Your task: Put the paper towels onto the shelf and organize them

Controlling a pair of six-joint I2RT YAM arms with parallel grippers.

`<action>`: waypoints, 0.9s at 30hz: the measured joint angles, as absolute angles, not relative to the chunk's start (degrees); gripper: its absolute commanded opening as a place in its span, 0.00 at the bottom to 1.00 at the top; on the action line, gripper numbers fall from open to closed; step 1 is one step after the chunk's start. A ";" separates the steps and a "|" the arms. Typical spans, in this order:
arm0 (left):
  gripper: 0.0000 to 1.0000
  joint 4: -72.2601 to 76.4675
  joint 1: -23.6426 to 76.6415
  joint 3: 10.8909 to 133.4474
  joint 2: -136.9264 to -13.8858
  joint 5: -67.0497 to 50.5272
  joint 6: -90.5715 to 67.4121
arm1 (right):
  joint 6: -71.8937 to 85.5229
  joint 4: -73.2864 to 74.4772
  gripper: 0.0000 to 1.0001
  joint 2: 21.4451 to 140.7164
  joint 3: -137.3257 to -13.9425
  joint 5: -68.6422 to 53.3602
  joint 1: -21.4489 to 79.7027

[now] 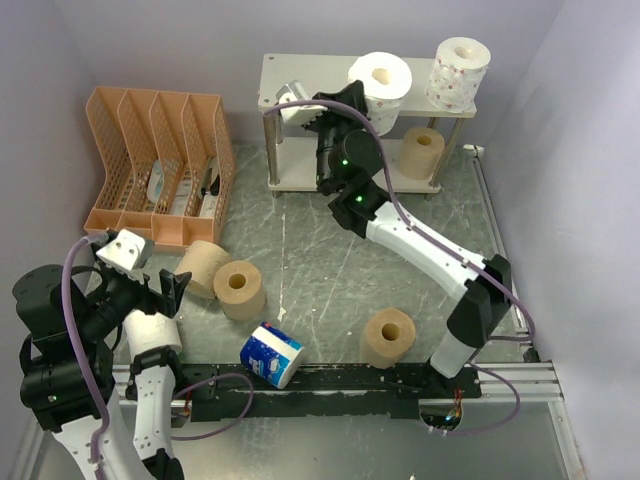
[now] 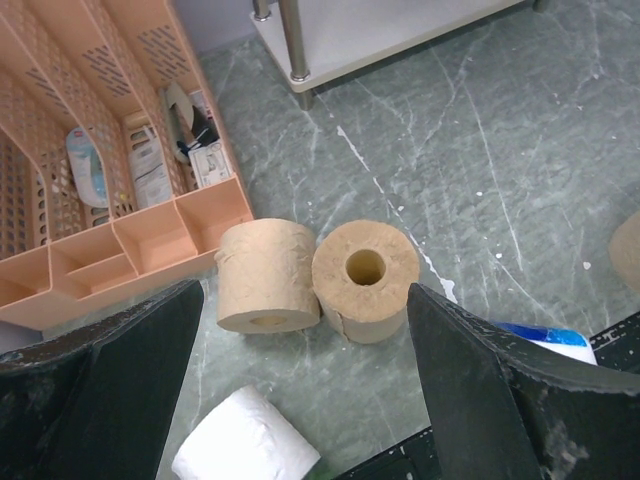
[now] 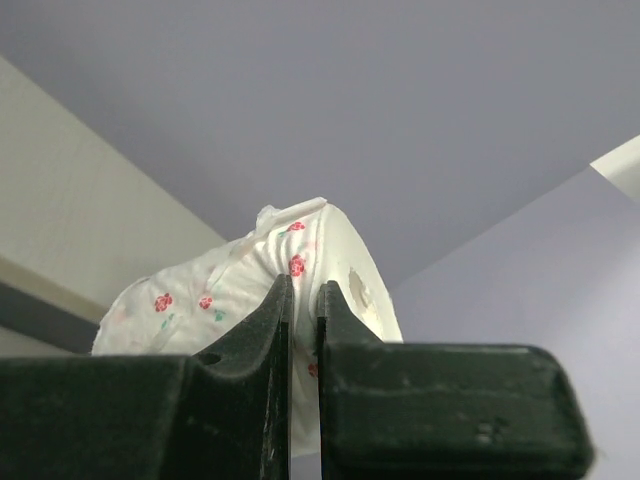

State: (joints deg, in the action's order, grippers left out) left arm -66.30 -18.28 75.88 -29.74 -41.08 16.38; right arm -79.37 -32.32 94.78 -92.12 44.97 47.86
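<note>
Organizer (image 1: 160,165) left of shelf (image 1: 310,70) — rolls (image 1: 240,290) before both.

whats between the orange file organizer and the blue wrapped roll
A tan-brown roll on its side and a tan-brown roll with its core up, touching each other; the top external view shows it best.

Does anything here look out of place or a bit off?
Yes. The blue-and-white wrapped paper towel roll lies tipped on its side, partly over the black front rail, far from the off-white two-tier shelf.
</note>
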 measured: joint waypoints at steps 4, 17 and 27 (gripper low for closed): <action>0.95 -66.15 -19.84 75.88 -28.67 -41.01 16.23 | -79.53 -34.85 0.00 97.97 -93.76 43.42 44.25; 0.95 -66.11 -20.53 75.88 -28.86 -41.15 16.25 | -69.12 -30.87 0.00 109.10 -110.17 37.52 33.36; 0.95 -65.98 -21.50 75.85 -29.85 -41.08 16.21 | -61.32 -26.26 0.00 111.55 -111.81 31.90 25.89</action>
State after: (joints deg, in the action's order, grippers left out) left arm -65.98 -21.50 75.85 -29.85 -41.08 16.21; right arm -61.32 -26.26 111.55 -111.81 31.90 25.89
